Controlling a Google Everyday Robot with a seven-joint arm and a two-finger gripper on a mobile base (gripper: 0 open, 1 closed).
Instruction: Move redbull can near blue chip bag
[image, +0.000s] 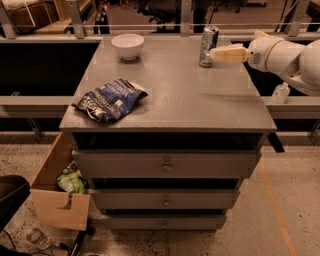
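The redbull can (208, 45) stands upright at the far right of the grey cabinet top (180, 95). The blue chip bag (111, 99) lies flat and crumpled at the near left of the top. My gripper (218, 53) reaches in from the right on a white arm (282, 54); its pale fingertips are right beside the can's right side, at about mid-height. I cannot tell whether it touches the can.
A white bowl (127, 45) stands at the far left of the top. A white bottle (281, 93) sits on a ledge to the right. An open cardboard box (56, 190) stands on the floor at the left. Drawers face the front.
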